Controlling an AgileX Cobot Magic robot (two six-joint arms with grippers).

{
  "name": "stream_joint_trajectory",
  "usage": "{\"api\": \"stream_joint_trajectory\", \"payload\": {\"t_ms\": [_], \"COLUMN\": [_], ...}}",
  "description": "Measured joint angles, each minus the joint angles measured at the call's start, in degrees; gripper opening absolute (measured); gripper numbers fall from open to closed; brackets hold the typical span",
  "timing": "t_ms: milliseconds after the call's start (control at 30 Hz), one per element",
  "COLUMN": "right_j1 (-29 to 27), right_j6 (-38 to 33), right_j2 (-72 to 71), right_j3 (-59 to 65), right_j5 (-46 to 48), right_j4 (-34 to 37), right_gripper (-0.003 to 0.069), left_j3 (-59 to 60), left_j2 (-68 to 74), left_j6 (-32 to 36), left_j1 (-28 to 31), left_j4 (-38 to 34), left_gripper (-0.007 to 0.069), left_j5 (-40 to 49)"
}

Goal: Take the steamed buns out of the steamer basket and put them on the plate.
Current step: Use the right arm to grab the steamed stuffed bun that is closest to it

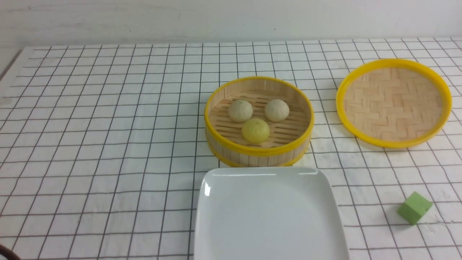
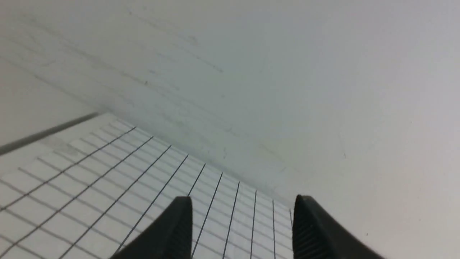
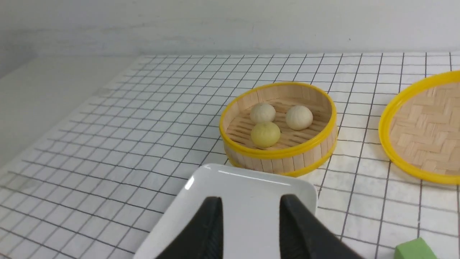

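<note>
Steamed buns (image 1: 255, 130) sit grouped in bamboo steamer basket (image 1: 258, 151), plate (image 1: 270, 216) just beside, likely for short transfers. Both arms' jaws open, holding nothing.

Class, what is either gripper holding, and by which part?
Nothing is held: the jaws of the left gripper and right gripper stand apart with nothing between them.
</note>
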Motion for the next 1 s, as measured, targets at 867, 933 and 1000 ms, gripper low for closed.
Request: {"api": "stream_joint_trajectory", "payload": {"t_ms": [867, 933, 1000], "right_j1": [0.0, 0.0, 0.0], "right_j6": [-12.0, -12.0, -12.1], "right_j2": [10.5, 10.5, 10.5], "right_j3": [0.1, 0.1, 0.1], "right_j5": [-7.4, -7.8, -8.4], "right_j4": [-1.2, -1.2, -1.2], "right_gripper": [0.0243, 0.0243, 0.0243], "left_j3": [-26.8, -26.8, -26.8], "left_j2": [27.4, 28.7, 31.2], "left_j6": [23.1, 26.4, 34.4], "left_j1": [0.0, 0.0, 0.0], "left_j4": [-3.7, -5.0, -8.0], "left_gripper": [0.0239, 0.0242, 0.0244], "left_j5": [15.3, 15.7, 15.9]}}
